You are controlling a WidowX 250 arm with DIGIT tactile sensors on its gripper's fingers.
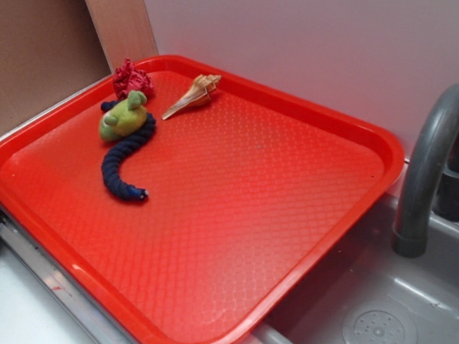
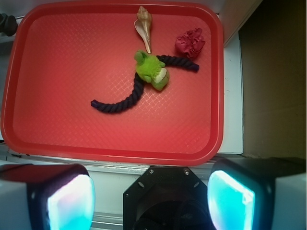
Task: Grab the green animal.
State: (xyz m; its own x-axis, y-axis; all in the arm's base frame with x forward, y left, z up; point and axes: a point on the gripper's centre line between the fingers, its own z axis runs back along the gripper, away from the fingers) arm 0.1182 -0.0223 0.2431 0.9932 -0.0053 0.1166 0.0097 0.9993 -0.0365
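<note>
The green animal (image 1: 123,119) is a small yellow-green plush with an olive ear bump. It lies on the red tray (image 1: 235,211) near its far left corner, on top of a dark navy twisted rope (image 1: 126,163). In the wrist view the green animal (image 2: 152,71) sits in the upper middle, across the rope (image 2: 129,96). My gripper (image 2: 151,199) is at the bottom of the wrist view, high above the tray's near edge and far from the toy. Its two fingers (image 2: 69,201) stand wide apart with nothing between them. The gripper does not show in the exterior view.
A small red cloth ball (image 1: 132,78) lies at the tray's far left corner and a tan seashell (image 1: 193,94) beside it. A grey faucet (image 1: 430,167) and a sink basin (image 1: 376,318) are to the right. A wooden board (image 1: 114,16) stands behind.
</note>
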